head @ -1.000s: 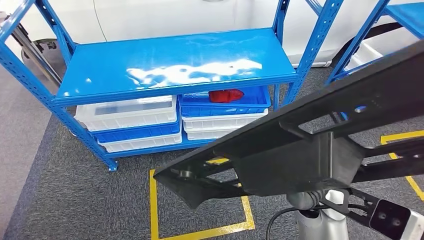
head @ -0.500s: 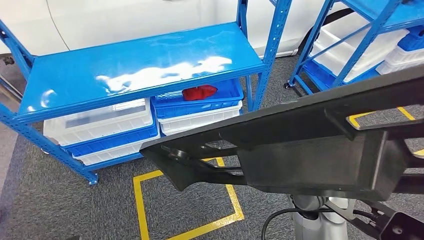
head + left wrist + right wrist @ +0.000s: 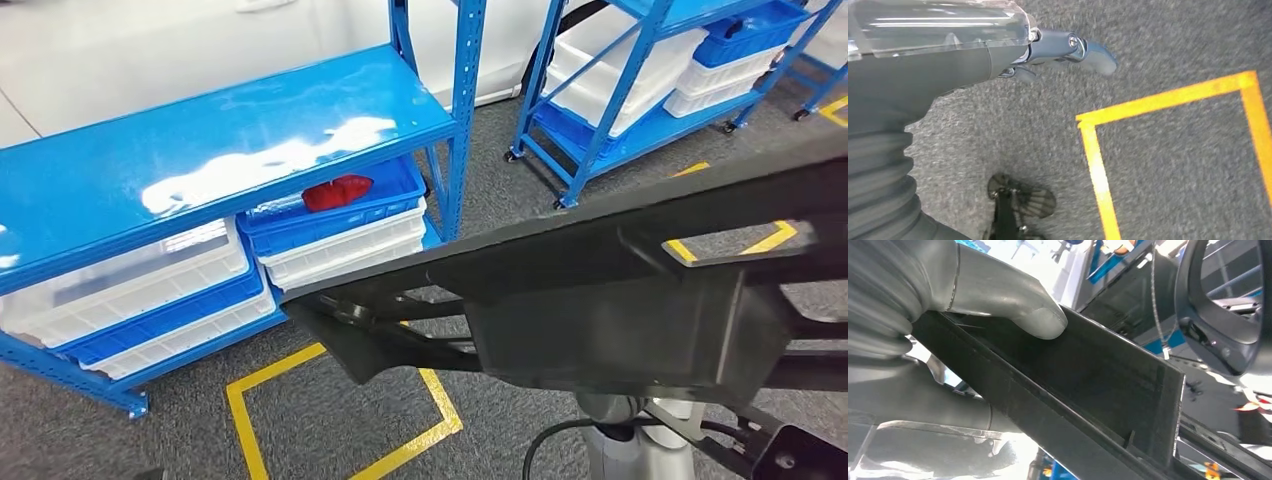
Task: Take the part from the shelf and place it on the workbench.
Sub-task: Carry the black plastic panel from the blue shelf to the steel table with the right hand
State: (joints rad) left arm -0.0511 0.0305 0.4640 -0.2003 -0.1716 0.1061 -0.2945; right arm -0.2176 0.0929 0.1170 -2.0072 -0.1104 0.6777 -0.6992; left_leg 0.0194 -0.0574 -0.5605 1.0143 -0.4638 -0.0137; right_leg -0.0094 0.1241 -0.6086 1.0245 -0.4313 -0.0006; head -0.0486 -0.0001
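A long black plastic part (image 3: 600, 310) with a boxy middle and open frame arms stretches across the head view, held up off the floor. In the right wrist view my right hand (image 3: 973, 290) grips this black part (image 3: 1088, 375), with the thick grey thumb pressed on its upper edge. My left hand (image 3: 998, 55) hangs above the grey carpet, its fingers loosely extended and holding nothing.
A blue shelf (image 3: 200, 150) stands ahead on the left, with white and blue bins underneath and a red object (image 3: 337, 192) in one blue bin. A second blue shelf (image 3: 640, 80) with bins stands at the back right. Yellow tape squares (image 3: 340, 400) mark the grey carpet.
The camera has turned right: the blue shelf slid left in the picture and more of the second shelf came into view. The black part stays in my right hand.
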